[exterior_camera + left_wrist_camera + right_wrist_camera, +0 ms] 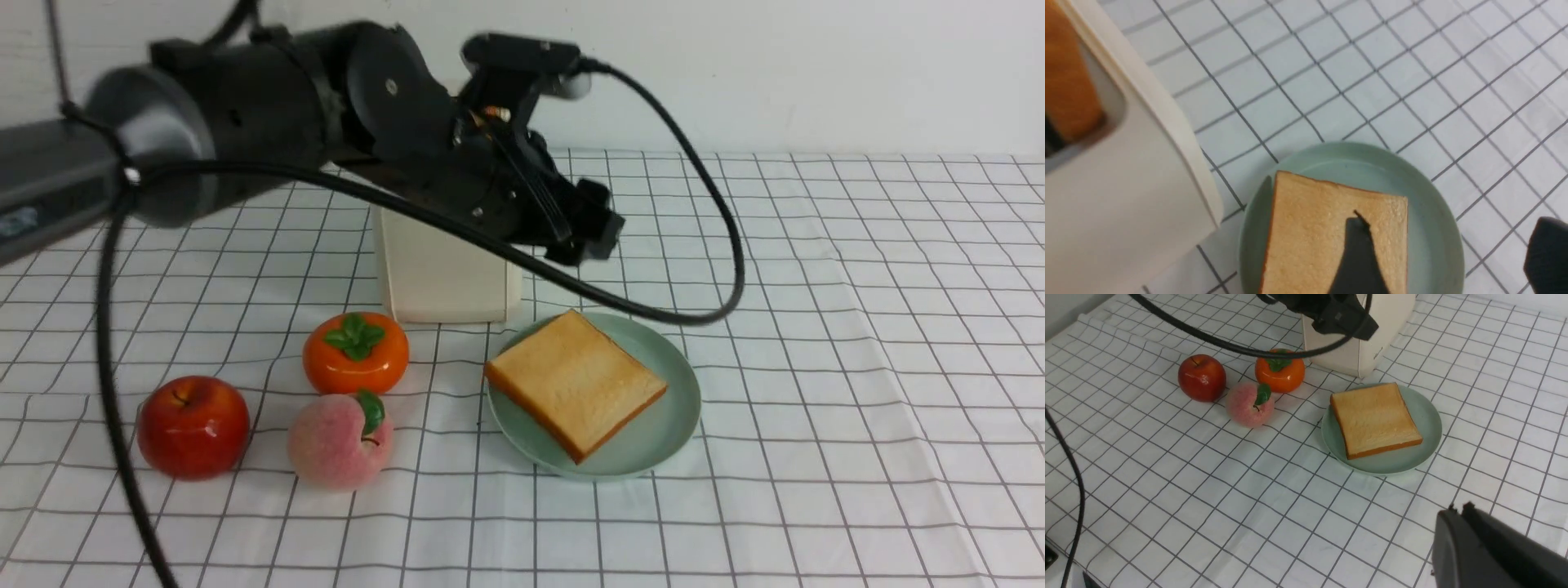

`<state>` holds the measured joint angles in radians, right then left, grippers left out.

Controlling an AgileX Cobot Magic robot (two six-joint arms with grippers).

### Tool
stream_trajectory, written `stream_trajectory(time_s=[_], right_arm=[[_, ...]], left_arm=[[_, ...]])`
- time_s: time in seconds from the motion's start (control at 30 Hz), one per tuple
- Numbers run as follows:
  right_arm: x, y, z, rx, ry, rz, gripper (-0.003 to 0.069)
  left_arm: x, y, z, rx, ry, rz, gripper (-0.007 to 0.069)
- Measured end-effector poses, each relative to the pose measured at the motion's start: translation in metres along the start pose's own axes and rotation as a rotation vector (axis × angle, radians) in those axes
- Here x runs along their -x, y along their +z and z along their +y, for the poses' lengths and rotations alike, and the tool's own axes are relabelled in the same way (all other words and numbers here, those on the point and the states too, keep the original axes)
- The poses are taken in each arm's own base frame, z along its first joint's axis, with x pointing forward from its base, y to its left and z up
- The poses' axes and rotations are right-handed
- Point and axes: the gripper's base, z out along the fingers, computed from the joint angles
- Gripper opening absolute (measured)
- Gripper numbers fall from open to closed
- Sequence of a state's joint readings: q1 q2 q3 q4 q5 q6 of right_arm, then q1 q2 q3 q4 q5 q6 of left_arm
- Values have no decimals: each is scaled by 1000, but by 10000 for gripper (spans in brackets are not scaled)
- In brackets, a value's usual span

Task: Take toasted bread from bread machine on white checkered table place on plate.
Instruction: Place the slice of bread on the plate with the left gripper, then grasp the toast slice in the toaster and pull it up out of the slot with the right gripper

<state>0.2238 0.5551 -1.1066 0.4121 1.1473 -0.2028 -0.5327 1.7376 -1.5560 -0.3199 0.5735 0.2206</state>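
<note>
The left gripper is hanging in the air with its two fingers wide apart, and it is holding nothing. In the front view it is floating over the plate, toward the plate's 12 o'clock edge. One toast slice is lying flat on the plate, with one corner reaching close to the rim at 6 o'clock. The bread machine is standing just beside the plate, at about 10 o'clock from it. A second slice is sitting in a slot, showing as an orange-brown edge in the left wrist view. So I am thinking the job is half done.

The right gripper is waiting with its fingers together, well away at about 4 o'clock from the plate, above the white checkered table.

Here is what I am worrying about. The arm's black cable is drooping low, near the plate's 12 o'clock rim. If the arm is swinging back to the bread machine, the cable could be catching the plate or the toast and dragging them. The gripper could also be bumping the bread machine and pushing it into the plate. The next slice could be landing on the first one and sliding off. The persimmon, peach and apple at 9 o'clock could be rolling if knocked.
</note>
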Motion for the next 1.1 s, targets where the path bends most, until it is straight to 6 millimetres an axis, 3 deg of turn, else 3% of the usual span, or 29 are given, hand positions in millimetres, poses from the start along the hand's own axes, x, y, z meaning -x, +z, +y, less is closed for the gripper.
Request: stream_trajectory(time_s=[0.03, 0.1, 0.17, 0.2, 0.23, 0.27, 0.3, 0.5, 0.67, 0.9, 0.93, 0.97, 1.0, 1.03, 1.1], right_arm=[[1, 1, -1, -1, 4, -2, 12], [4, 8, -3, -3, 24, 17, 12], [6, 13, -6, -4, 38, 34, 12], [12, 31, -13, -7, 63, 76, 12], [12, 31, -13, -7, 63, 74, 12], [19, 51, -21, -8, 90, 109, 12], [19, 53, -22, -7, 94, 113, 12], [43, 129, -43, 60, 207, 205, 12], [74, 192, -26, 169, 126, 242, 14], [113, 299, 1, 109, 27, 218, 57], [117, 301, 2, 102, 29, 203, 61], [119, 314, 2, 90, 36, 198, 79], [124, 339, 0, 61, 55, 181, 128], [122, 347, 0, 57, 58, 190, 143], [125, 388, -6, 10, 92, 164, 250]], left_arm=[[4, -12, -1, 9, -3, -13, 418], [12, -45, -6, 28, -23, -32, 250], [13, -60, -7, 47, -18, -29, 141], [16, -87, -8, 83, -14, -40, 29], [15, -93, -9, 86, -13, -43, 12], [13, -114, -9, 125, -12, -58, -13], [12, -117, -9, 124, -17, -62, -13], [-28, -190, -11, 213, -51, -182, -13], [-74, -229, -13, 217, -64, -309, -13], [-122, -245, -15, 190, -79, -420, -13], [-123, -245, -15, 189, -79, -422, -13], [-126, -246, -15, 186, -83, -431, -13], [-130, -248, -15, 181, -91, -447, -13], [-131, -247, -15, 180, -92, -446, -13], [-133, -248, -15, 177, -92, -458, -13]])
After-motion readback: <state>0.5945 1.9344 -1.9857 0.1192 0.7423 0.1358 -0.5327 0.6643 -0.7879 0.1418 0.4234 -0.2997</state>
